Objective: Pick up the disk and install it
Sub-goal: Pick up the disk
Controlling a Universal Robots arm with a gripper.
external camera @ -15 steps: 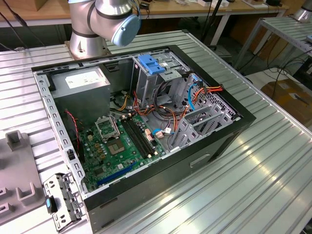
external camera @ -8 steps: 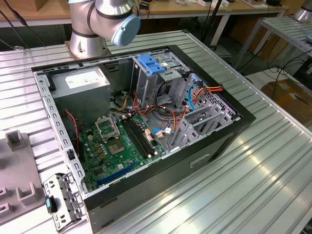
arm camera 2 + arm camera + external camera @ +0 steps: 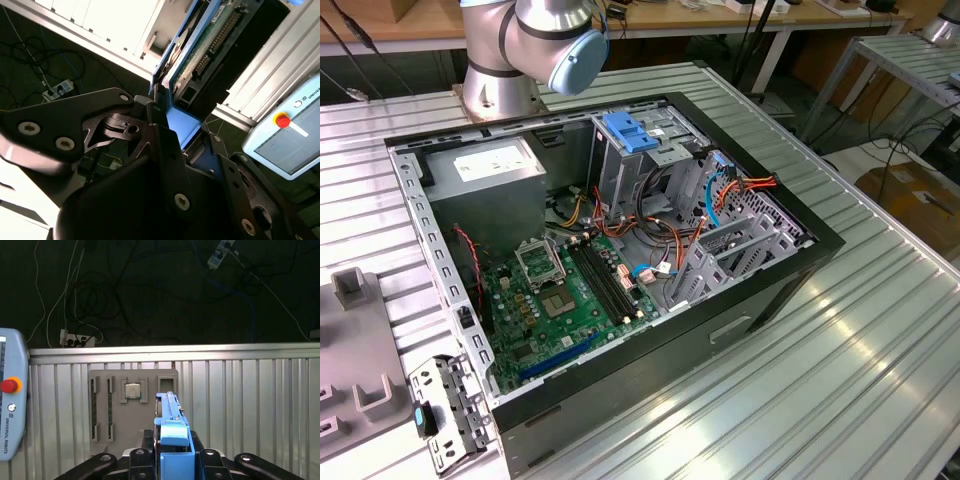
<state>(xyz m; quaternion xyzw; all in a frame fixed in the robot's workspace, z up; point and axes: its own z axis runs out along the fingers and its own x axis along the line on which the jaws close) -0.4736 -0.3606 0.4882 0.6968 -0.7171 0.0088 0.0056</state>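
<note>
A ribbed aluminium desk [image 3: 840, 380] is taking up the foreground, with light glancing off its slats. A wooden workbench [image 3: 700, 15] is running along the back. A second slatted metal table [image 3: 910, 60] is standing at the exterior view's right, a cardboard box [image 3: 910, 200] sitting near it. In the first wrist view, cables [image 3: 95, 295] and a power strip [image 3: 77, 340] are lying on the dark floor [image 3: 290, 270].

Bright, even overhead light falls on the ribbed metal table [image 3: 840, 340], streaking it with white glare toward the exterior view's right, while the open computer case [image 3: 650, 365] holds soft shadow inside. In the second wrist view the black gripper [image 3: 182, 122] is dim, almost a silhouette, against washed-out white panels [image 3: 110, 20], and the disk [image 3: 205, 50] catches light along its blue edge. In the first wrist view the floor [image 3: 150, 290] beyond the table lies dark.
</note>
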